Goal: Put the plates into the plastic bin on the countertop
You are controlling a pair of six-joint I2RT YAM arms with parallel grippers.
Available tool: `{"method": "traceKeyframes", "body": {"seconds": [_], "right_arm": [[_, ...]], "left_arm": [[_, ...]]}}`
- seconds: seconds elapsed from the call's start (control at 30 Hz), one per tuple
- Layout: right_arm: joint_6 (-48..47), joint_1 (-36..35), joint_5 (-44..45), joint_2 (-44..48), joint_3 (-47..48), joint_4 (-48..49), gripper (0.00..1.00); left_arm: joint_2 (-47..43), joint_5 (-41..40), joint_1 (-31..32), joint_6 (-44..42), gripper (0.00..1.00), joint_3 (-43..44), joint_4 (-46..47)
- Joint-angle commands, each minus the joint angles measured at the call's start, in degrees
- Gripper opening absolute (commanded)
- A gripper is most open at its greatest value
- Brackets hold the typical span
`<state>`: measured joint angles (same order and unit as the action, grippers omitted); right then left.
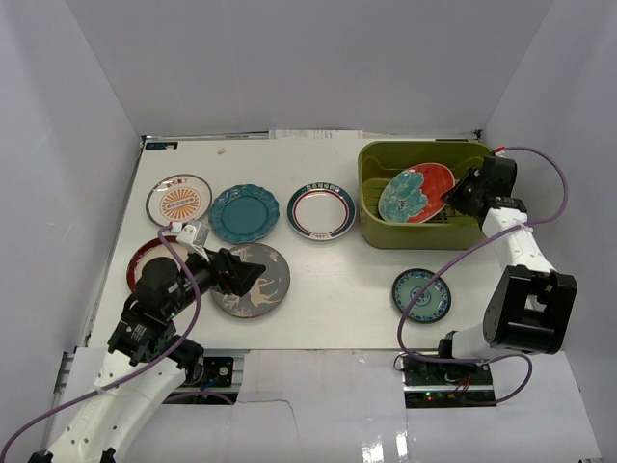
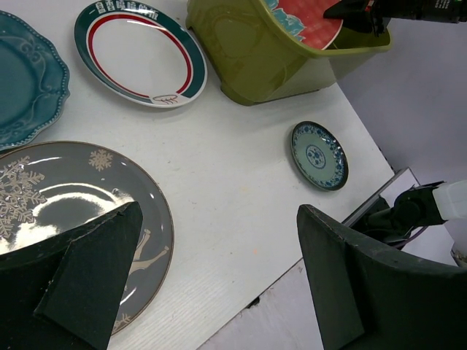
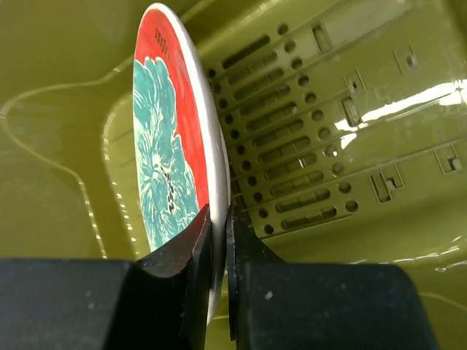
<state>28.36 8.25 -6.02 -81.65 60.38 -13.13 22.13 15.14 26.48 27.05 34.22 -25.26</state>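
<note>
My right gripper (image 3: 219, 219) is shut on the rim of the red-and-teal plate (image 3: 164, 146), holding it tilted on edge inside the olive plastic bin (image 1: 371, 207) at the back right of the countertop (image 1: 337, 280). My left gripper (image 2: 219, 211) stands wide open over the grey deer plate (image 2: 73, 189), holding nothing. On the countertop lie the orange sunburst plate (image 1: 178, 201), the teal scalloped plate (image 1: 244, 213), the white red-rimmed plate (image 1: 321, 210) and the small teal-white plate (image 1: 421, 294). A cream plate (image 1: 143, 260) with a dark red rim is partly hidden under my left arm.
White walls close in the countertop on three sides. The bin's slatted floor (image 3: 306, 146) shows behind the held plate. The countertop's front edge runs just below the grey plate and the small teal-white plate (image 2: 319, 155). A purple cable loops from my right arm.
</note>
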Motion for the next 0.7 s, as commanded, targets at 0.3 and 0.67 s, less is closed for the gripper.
{"method": "traceKeyframes", "body": {"seconds": [0.3, 0.67], "right_arm": [[-2.6, 0.7, 2.9, -2.6, 1.5, 6.6, 0.42], [-5.2, 0.3, 6.6, 0.9, 3.7, 4.1, 0.90]], "left_arm": [[2.7, -4.3, 0.3, 0.5, 0.98, 0.4, -1.1], [7.8, -5.7, -1.2, 0.9, 0.98, 1.0, -2.3]]}}
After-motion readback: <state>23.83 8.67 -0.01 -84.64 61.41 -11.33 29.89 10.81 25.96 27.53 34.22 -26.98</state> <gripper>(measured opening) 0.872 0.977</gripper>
